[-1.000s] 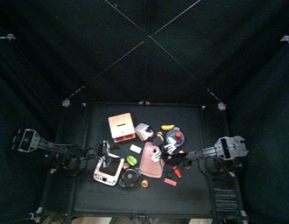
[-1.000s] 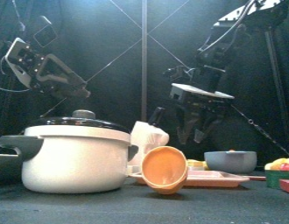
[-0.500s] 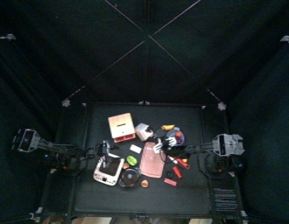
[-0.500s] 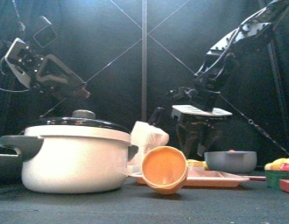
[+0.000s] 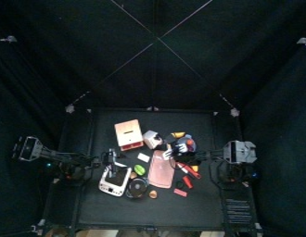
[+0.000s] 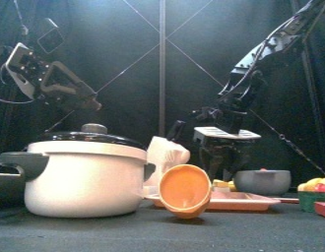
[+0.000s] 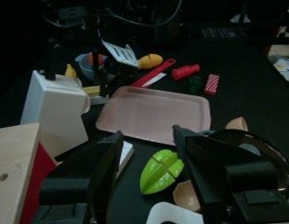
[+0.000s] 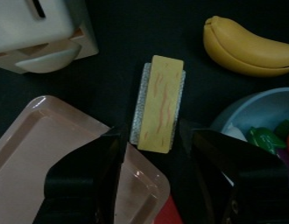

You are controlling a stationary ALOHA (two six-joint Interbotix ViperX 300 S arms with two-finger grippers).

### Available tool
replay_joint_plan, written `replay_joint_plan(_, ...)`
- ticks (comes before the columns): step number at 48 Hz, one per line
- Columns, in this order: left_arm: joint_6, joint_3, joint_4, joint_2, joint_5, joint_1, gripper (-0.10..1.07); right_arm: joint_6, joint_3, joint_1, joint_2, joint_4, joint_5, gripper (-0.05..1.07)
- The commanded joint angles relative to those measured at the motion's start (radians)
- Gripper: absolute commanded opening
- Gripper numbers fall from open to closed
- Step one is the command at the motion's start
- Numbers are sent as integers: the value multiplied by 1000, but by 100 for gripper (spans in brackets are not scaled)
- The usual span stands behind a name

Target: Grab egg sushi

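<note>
the right gripper [image 8: 155, 149] hangs over the egg sushi [image 8: 160, 103] with its two black jaws spread wide, one to each side of the piece and clear of it, so nothing is grasped yet. the wrist view looks straight down on the sushi: a yellow slab of egg on a pale strip of rice, lying flat on the black table [image 8: 112, 92], lined up lengthwise between the jaws. it lies just beside a corner of the pink tray [image 8: 59, 144], with a white box [image 8: 42, 35] beyond one end, a banana [image 8: 250, 48] past the other side, and the rim of a blue bowl [image 8: 235, 118] holding green and orange pieces near the jaw on that side. in the front view the right gripper [image 6: 225, 153] points downward behind the clutter, above the tray [image 6: 237, 202], seemingly short of the table, though its tips are partly hidden. the left gripper [image 7: 153, 162] waits at its own side, jaws apart and empty, looking across a green leaf-shaped piece [image 7: 161, 171] toward the tray [image 7: 158, 114]. judged from this, the approach and alignment are done; what remains is the final lowering, the closing on the sushi's long sides, and the lift. the bowl rim and tray corner sit close to the jaws, so the descent looks tight.
</note>
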Motion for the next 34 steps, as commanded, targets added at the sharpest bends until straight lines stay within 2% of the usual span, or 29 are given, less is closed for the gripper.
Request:
replay_joint_plan(1, 2, -9, 0, -2, -5, 0, 86, 2, -8, -8, -11, -2, -3, 85)
replay_joint_plan(34, 2, -9, 0, 0, -5, 0, 86, 2, -8, -21, -14, -3, -54, 85)
